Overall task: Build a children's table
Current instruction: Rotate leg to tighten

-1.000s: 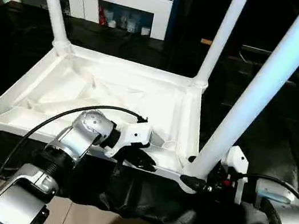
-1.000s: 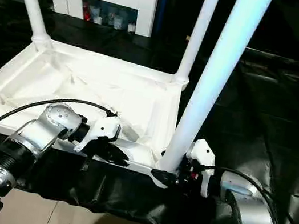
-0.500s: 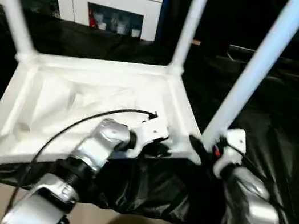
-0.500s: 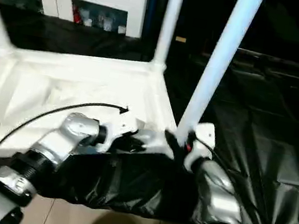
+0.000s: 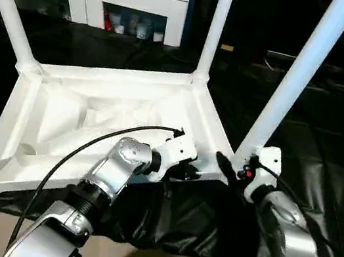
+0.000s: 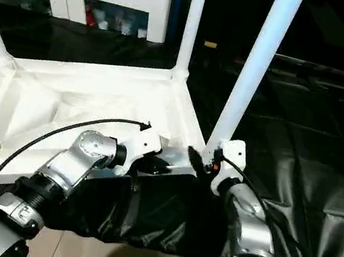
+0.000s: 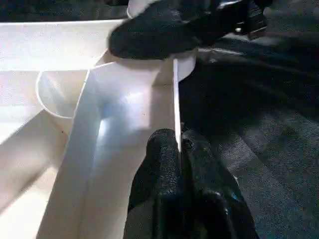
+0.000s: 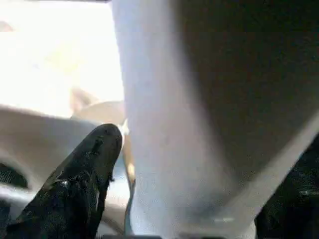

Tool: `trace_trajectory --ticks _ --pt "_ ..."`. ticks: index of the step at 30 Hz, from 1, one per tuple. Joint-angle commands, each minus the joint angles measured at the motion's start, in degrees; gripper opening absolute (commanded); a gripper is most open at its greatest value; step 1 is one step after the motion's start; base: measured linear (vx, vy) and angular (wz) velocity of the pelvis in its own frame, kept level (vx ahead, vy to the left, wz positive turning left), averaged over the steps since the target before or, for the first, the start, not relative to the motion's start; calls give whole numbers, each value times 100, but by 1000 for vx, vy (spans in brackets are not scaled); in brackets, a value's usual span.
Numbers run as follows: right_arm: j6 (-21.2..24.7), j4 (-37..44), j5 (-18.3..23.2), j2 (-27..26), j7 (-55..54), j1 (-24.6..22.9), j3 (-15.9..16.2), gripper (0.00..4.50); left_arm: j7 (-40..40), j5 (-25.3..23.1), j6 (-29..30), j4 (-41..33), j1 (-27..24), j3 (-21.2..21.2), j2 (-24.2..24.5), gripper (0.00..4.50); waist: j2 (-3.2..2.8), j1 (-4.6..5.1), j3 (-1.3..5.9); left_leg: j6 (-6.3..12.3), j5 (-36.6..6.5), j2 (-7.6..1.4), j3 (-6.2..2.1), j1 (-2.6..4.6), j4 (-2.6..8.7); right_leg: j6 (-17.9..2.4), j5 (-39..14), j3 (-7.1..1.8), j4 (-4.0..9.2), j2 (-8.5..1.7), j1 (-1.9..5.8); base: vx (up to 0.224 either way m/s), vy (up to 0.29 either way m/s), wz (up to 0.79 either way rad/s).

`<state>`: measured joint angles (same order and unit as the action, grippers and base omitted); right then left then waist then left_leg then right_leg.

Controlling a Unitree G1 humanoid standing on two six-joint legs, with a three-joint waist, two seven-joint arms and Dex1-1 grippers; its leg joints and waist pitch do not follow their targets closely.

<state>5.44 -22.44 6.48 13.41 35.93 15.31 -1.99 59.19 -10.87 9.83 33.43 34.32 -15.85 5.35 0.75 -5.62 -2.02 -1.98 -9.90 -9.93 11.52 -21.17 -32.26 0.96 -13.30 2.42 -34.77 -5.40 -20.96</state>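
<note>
The table top (image 5: 115,112) lies upside down on the black-covered worktop (image 5: 327,156), with legs rising from its corners. The near-right leg (image 5: 293,83) stands almost upright, its long axis running up from the corner socket directly ahead of the right gripper (image 5: 230,169). The right gripper is set around the leg's base, one finger (image 8: 79,184) on each side, not closed on it. The left gripper (image 7: 179,149) is pinched shut on the top's thin near rim (image 7: 175,99), just beside that socket. The right arm is judged nearer for seating the leg.
</note>
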Motion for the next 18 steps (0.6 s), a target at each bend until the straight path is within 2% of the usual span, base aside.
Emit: trace_trajectory --ticks 1,2,3,6,8,9,11,13,16,17,18 --pt "17 419 232 6 1222 -204 893 364 656 469 -419 -124 13 -388 -217 0 88 -15 239 383 -1171 -353 -161 72 350 -1162 -440 -236 469 -363 124 0 0 0" --pt "25 550 322 138 1465 -275 918 364 786 495 -437 -121 28 -391 -156 0 98 -32 239 520 -1028 -350 -157 43 332 -1202 -186 -234 440 -366 147 0 0 0" --pt "60 641 394 227 1630 -319 930 364 885 515 -435 -123 37 -395 -113 0 95 -53 250 622 -904 -352 -156 43 315 -1250 11 -229 415 -369 153 0 0 0" --pt "107 833 526 525 2136 -417 963 364 1147 529 -449 -111 73 -388 21 0 80 -54 260 688 -819 -366 -158 49 308 -1403 198 -206 378 -356 155 0 0 0" --pt "145 930 602 749 2533 -452 959 351 1339 509 -491 -46 125 -387 127 0 79 -55 245 678 -936 -371 -149 59 307 -1471 26 -203 396 -353 145 0 0 0" --pt "171 978 661 881 2768 -458 958 334 1450 500 -519 6 163 -392 196 0 73 -68 238 650 -1038 -374 -149 62 313 -1477 -190 -199 418 -361 155 0 0 0" --pt "236 1022 728 1000 2966 -448 970 332 1547 506 -551 47 196 -397 262 0 66 -90 223 556 -1190 -393 -147 71 334 -1441 -551 -203 444 -366 137 0 0 0" --pt "290 1067 773 1098 3124 -444 993 297 1613 523 -573 87 225 -395 306 0 67 -94 217 485 -1264 -399 -151 74 344 -1430 -734 -207 453 -378 128 0 0 0" --pt "313 1110 757 1275 3393 -430 1086 289 1748 536 -648 217 301 -374 397 0 75 -117 222 434 -1284 -402 -151 87 344 -1386 -855 -212 461 -379 123 0 0 0" --pt "309 1103 745 1304 3446 -420 1104 270 1784 533 -666 257 323 -354 410 0 80 -114 227 434 -1205 -401 -156 68 344 -1400 -738 -206 441 -382 130 0 0 0" --pt "308 1101 743 1307 3456 -418 1107 270 1790 531 -669 264 327 -349 412 0 80 -112 230 441 -1187 -399 -155 69 339 -1413 -687 -206 435 -381 127 0 0 0"
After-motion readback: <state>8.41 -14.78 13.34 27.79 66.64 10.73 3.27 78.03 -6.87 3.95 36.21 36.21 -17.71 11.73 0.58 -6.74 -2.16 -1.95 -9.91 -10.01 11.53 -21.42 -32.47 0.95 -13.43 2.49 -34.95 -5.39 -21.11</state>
